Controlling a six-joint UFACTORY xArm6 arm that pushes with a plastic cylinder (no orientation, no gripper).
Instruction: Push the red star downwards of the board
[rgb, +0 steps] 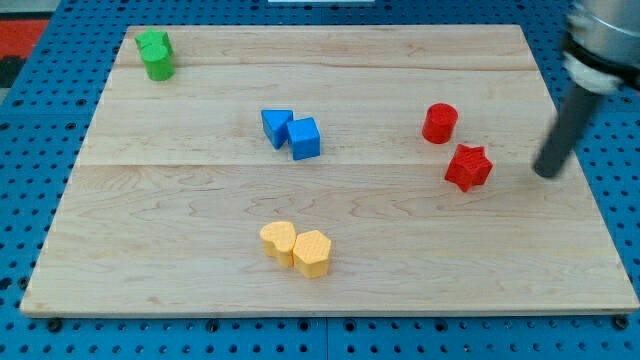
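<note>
One rod, no claw, my tip (546, 174) touching nothing, near the red star (468, 167), on its right.

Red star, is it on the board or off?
On. The red star sits on the wooden board, inside its right edge, my tip to its right.

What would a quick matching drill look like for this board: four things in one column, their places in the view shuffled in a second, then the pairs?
Things:
1. green blocks
2. yellow blocks
3. red star
4. my tip

Places:
A. bottom centre of the board
B. just below and right of the red cylinder
C. top left corner
D. to the view's right of the star, apart from it

Pairs: 1-C, 2-A, 3-B, 4-D
</note>
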